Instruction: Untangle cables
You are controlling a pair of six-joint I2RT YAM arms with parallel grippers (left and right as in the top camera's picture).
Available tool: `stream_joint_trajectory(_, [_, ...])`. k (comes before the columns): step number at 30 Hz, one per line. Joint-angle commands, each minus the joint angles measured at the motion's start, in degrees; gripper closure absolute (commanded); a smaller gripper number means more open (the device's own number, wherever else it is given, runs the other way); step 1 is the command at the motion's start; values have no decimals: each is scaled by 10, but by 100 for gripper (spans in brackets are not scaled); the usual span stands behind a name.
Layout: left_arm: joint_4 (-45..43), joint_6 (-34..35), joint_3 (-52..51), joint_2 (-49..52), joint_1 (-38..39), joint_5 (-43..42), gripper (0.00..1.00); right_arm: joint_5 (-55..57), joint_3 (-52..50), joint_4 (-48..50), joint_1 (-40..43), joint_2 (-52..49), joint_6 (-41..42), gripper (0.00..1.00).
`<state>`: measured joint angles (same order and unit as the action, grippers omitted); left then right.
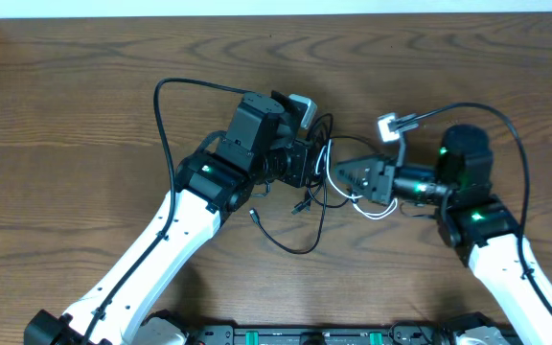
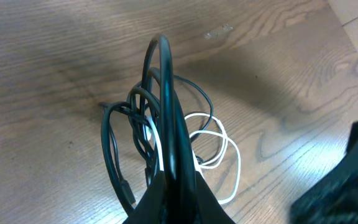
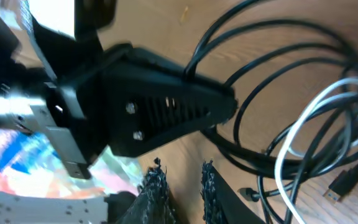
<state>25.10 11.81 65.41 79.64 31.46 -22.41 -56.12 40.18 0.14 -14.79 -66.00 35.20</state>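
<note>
Tangled black and white cables (image 1: 316, 196) lie at centre frame on a wooden bench (image 1: 84, 96). The left gripper (image 2: 178, 199) is clenched on a raised black loop. Just right of the tangle, the right gripper (image 3: 182, 186) has its fingers slightly parted and holds nothing.

The cables (image 1: 319, 187) lie in a loose tangle near the middle of the wooden table (image 1: 84, 96): several thin black cables (image 2: 112, 155) and one white cable (image 2: 224, 142). The black ones pass through each other in overlapping coils, and one black loop (image 2: 164, 81) stands upright, raised above the rest. Seen from overhead, one black strand (image 1: 290, 247) trails out of the knot in a wide curve and ends in a small plug (image 1: 254, 217). A second plug end (image 1: 300, 205) lies just beside the knot. The white cable curls in a few small loops on the knot's right side, crossing the black strands. A black connector (image 3: 344, 183) lies near it.
</note>
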Motion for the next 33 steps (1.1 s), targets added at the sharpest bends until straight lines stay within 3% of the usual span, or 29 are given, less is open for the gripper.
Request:
stream_joint_trajectory(1, [-8, 1, 1, -5, 0, -16, 92, 82, 3, -28, -33, 4, -53, 83])
stream_joint_trajectory(9, [-10, 1, 1, -5, 0, -74, 93, 326, 3, -110, -86, 4, -79, 80])
stream_joint_trajectory(16, [-30, -14, 1, -5, 0, -217, 92, 464, 3, -141, -87, -5, -76, 80])
stream_joint_trajectory(26, [-35, -75, 1, -5, 0, -413, 92, 476, 3, -131, -84, -11, -25, 76])
stream_joint_trajectory(30, [-38, -85, 1, -5, 0, -442, 92, 464, 3, -129, -84, -11, -5, 76])
stream_joint_trajectory(33, [-38, -97, 1, -5, 0, -444, 93, 393, 3, -110, -84, -11, 2, 75])
